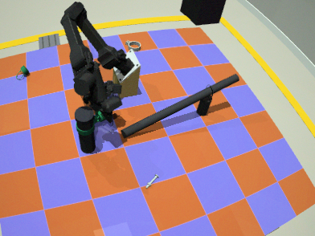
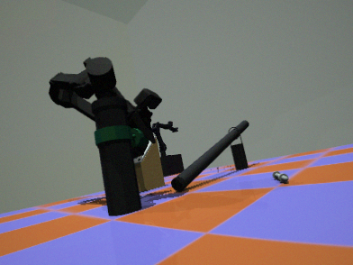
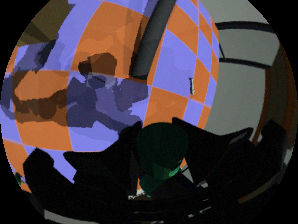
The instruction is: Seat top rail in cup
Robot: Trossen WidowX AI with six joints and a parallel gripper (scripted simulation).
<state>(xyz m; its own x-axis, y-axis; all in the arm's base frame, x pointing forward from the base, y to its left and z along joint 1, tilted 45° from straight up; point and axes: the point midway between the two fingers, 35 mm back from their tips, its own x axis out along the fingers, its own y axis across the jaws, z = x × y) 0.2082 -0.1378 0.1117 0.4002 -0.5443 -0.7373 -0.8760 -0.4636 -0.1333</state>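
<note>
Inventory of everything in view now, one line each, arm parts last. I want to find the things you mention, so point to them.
big post [image 1: 87, 140] [image 2: 120, 180]: one, black, left of the rail
brace band [image 1: 83, 132] [image 2: 113, 135]: one, green, around the post
rail-end cup [image 1: 100, 116] [image 2: 140, 138] [image 3: 161, 145]: one, green, on the band
rail [image 1: 177, 105] [image 2: 209, 157] [image 3: 152, 40]: one, dark grey, sloping down toward the post
small post [image 1: 204, 106] [image 2: 239, 157]: one, black, under the rail's raised end
bolt [image 1: 152, 181] [image 2: 280, 177] [image 3: 191, 86]: one, pale, on the checkered floor
ring clamp [image 1: 135, 43]: one, silver, beyond the tan block
tan block [image 1: 129, 86] [image 2: 151, 173]: one, white top
green fitting [image 1: 25, 71]: one, far left
arm [image 1: 74, 40] [image 2: 76, 86]: one, black
gripper [image 3: 156, 121]: one, black, shut on the cup
</note>
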